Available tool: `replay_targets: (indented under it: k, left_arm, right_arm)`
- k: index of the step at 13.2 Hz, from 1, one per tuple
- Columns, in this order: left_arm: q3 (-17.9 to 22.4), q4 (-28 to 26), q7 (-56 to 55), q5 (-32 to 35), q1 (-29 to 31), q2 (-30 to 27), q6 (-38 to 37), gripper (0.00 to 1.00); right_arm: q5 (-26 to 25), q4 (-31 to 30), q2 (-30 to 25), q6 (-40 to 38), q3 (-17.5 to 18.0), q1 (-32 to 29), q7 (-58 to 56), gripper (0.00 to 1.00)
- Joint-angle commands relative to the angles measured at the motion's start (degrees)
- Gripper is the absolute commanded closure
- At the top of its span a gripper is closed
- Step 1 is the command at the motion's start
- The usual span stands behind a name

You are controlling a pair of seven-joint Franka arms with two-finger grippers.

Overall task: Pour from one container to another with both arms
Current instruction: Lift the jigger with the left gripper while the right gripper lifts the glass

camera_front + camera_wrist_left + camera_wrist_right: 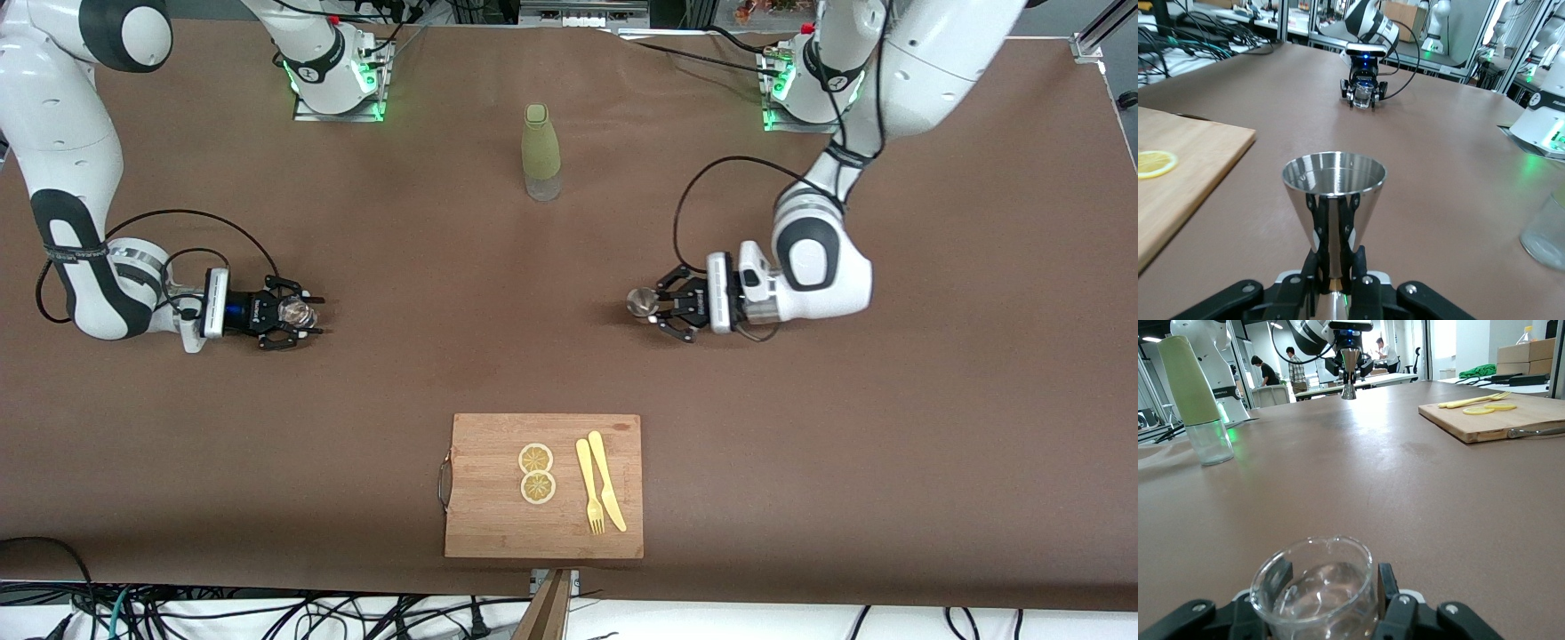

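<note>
The steel jigger [639, 301] stands upright, its waist clamped by my left gripper [654, 308], low over the table toward the left arm's end. In the left wrist view the jigger [1333, 183] opens upward and my left gripper [1333, 233] is shut on its narrow waist. The clear glass cup [296, 312] sits between the fingers of my right gripper [302, 314], low at the right arm's end. In the right wrist view the cup [1313, 587] is inside my still closing right gripper [1333, 581], one black finger on each side of it. Each wrist view shows the other gripper farther off.
A tall olive-green bottle [541, 151] stands midway between the arm bases. A wooden cutting board [487, 524] lies near the front edge, bearing two lemon slices [536, 472] plus a yellow fork and knife [600, 480]. Bare brown table separates the two grippers.
</note>
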Motion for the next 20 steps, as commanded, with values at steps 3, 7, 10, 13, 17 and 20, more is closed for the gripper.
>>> replay_targets:
  k: [3,7,10,13,17,20]
  left_arm:
    - [1.28,8.07,-12.37,-1.27,-11.93,2.20,7.31,1.00]
    - [8.05,20.53,-17.82,-5.38,-24.50,10.09,9.86,1.00]
    - [11.65,31.96,-28.43,-6.28,-32.33,16.34,16.34,1.00]
    - [18.23,42.07,-34.69,-6.36,-39.53,22.49,17.59,1.00]
    - [23.17,50.09,-40.78,-6.36,-43.86,27.43,19.88,1.00]
    - [23.97,50.36,-40.69,-6.36,-44.04,27.61,20.66,1.00]
  right_arm:
    - [1.89,0.70,0.96,-0.13,-0.09,0.19,-0.86,0.51]
    - [3.13,1.14,1.14,0.13,-0.09,1.07,-0.86,0.52]
    - [3.48,2.11,1.14,0.05,-0.09,1.60,-0.68,0.57]
    - [4.01,2.46,0.61,-0.57,0.00,2.39,0.11,0.57]
    - [4.01,4.92,-0.44,-1.97,1.75,2.39,2.56,0.57]
    - [4.10,4.92,-1.23,-1.97,4.30,2.39,5.19,0.57]
